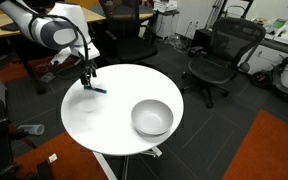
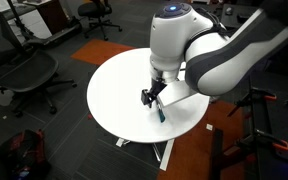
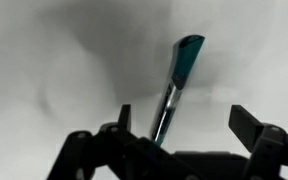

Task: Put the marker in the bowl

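The marker (image 1: 98,90) is a thin dark stick with a blue-teal end, lying on the round white table (image 1: 109,125) near its far left edge. It also shows in an exterior view (image 2: 160,112) and in the wrist view (image 3: 179,75). My gripper (image 1: 89,76) hangs just above the marker's near end, fingers spread. In the wrist view the gripper (image 3: 184,118) is open, with the marker between the fingers, close to the left one. The white-grey bowl (image 1: 152,118) stands on the table's right side, well apart from the gripper. The arm hides it in an exterior view.
Black office chairs (image 1: 219,55) stand around the table, several of them in each exterior view (image 2: 24,75). Desks line the back. A table edge lies close to the marker (image 2: 174,135). Orange carpet patches (image 1: 274,150) lie on the floor.
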`<control>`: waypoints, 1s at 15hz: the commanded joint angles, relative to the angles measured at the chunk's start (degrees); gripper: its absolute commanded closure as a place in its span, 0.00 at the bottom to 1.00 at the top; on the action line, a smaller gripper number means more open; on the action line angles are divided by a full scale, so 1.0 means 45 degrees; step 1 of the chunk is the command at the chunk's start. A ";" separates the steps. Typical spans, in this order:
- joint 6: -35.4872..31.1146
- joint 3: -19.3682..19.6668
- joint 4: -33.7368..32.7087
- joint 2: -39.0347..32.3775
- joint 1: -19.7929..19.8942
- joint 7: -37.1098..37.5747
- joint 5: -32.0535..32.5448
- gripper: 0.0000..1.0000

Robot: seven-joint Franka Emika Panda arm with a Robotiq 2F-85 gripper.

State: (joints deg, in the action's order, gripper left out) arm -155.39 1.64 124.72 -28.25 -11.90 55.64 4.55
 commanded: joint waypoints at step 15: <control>-0.0426 0.0862 -0.0962 -0.1351 -0.0595 0.0013 -0.0366 0.51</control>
State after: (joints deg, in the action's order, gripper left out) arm -156.45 4.44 121.16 -33.50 -13.36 55.64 4.53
